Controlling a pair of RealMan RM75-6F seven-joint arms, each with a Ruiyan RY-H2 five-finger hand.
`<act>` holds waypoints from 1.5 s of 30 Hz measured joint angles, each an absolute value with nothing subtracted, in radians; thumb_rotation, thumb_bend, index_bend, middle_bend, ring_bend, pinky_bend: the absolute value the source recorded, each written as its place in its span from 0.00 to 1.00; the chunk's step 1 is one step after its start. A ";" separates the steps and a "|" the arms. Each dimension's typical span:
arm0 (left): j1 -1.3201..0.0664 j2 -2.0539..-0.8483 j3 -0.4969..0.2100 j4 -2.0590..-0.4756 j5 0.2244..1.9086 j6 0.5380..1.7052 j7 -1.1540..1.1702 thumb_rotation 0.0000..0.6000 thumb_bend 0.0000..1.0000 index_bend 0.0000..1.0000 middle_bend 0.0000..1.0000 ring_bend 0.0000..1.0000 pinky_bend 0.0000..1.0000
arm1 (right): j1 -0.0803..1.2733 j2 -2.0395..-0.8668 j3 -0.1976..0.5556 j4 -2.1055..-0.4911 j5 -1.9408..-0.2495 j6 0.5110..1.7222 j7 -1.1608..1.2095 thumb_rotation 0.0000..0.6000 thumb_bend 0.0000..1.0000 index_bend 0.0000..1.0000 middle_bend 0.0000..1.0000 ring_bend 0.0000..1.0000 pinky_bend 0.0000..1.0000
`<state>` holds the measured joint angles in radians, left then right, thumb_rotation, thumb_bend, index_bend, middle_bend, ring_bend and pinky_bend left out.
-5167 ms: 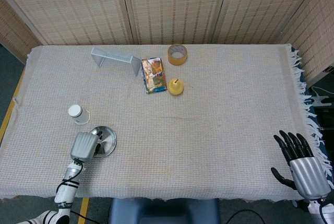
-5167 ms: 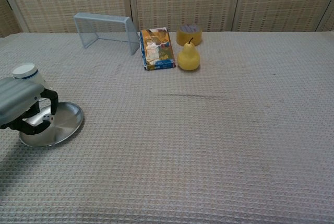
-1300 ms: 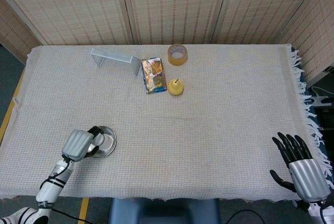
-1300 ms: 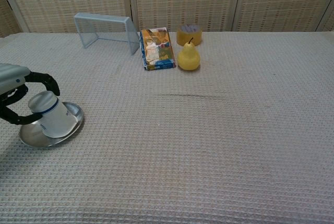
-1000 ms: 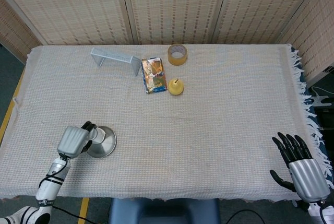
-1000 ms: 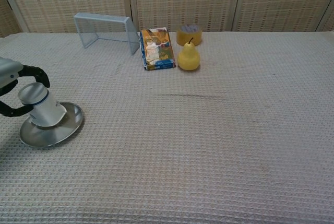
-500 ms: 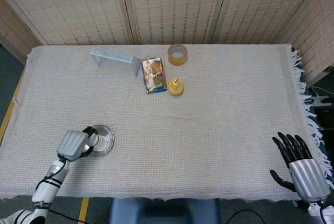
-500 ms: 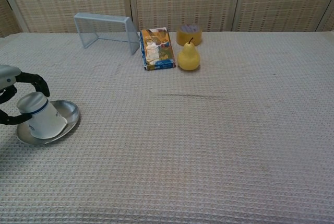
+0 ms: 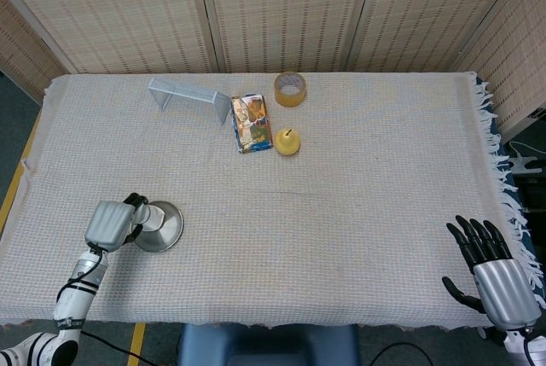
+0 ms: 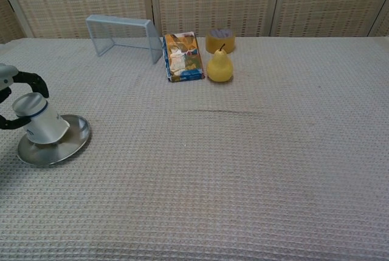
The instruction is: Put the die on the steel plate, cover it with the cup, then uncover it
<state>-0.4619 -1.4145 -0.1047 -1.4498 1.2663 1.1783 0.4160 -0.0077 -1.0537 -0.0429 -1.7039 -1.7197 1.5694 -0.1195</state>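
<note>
Left hand [image 9: 109, 223] fingers [image 10: 27, 79] clamped on upturned cup [image 10: 40, 118], tilted over steel plate [image 10: 58, 146] near bench's left-front edge. Die unseen. Right hand [image 9: 497, 279] fingers apart, front-right corner. Wide bare cloth between.

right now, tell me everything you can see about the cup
The cup is white, plastic-looking, with a thin dark blue band near its closed end. It is upside down and tilted, mouth toward the steel plate, its closed end leaning up and left. The left hand grips it, dark fingers curled around its upper part. Its rim sits over the plate's left half, near the table's front left. The die is not visible.
</note>
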 measured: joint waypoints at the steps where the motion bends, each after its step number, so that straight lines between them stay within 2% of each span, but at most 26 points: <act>1: -0.461 -1.418 -0.106 -1.447 1.265 1.183 0.422 1.00 0.37 0.55 0.70 0.84 1.00 | -0.007 -1.054 -0.043 -1.704 -1.719 1.567 -0.119 0.88 0.17 0.00 0.00 0.00 0.00; 7: -0.459 -1.411 -0.096 -1.472 1.270 1.180 0.427 1.00 0.37 0.55 0.70 0.84 1.00 | -0.006 -1.053 -0.044 -1.704 -1.721 1.566 -0.115 0.88 0.17 0.00 0.00 0.00 0.00; 15: -0.467 -1.313 -0.072 -1.606 1.266 1.074 0.307 1.00 0.36 0.56 0.70 0.84 1.00 | -0.006 -1.050 -0.048 -1.705 -1.727 1.566 -0.111 0.88 0.17 0.00 0.00 0.00 0.00; 21: -0.468 -1.308 -0.073 -1.600 1.312 1.091 0.233 1.00 0.37 0.56 0.71 0.84 1.00 | -0.005 -1.051 -0.048 -1.705 -1.725 1.563 -0.113 0.88 0.17 0.00 0.00 0.00 0.00; 33: -0.472 -1.392 -0.097 -1.460 1.246 1.173 0.491 1.00 0.37 0.57 0.71 0.85 1.00 | -0.012 -1.031 -0.060 -1.710 -1.750 1.581 -0.076 0.88 0.17 0.00 0.00 0.00 0.00; 40: -0.465 -1.398 -0.089 -1.483 1.271 1.207 0.512 1.00 0.37 0.57 0.72 0.85 1.00 | -0.014 -1.029 -0.063 -1.710 -1.758 1.587 -0.074 0.87 0.17 0.00 0.00 0.00 0.00; 45: -0.469 -1.340 -0.068 -1.574 1.267 1.132 0.439 1.00 0.38 0.57 0.72 0.85 1.00 | -0.020 -1.028 -0.064 -1.711 -1.765 1.599 -0.074 0.87 0.17 0.00 0.00 0.00 0.00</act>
<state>-0.4693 -1.3398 -0.0685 -1.5743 1.2668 1.1325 0.4390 -0.0202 -1.0283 -0.0642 -1.7106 -1.7646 1.5988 -0.0743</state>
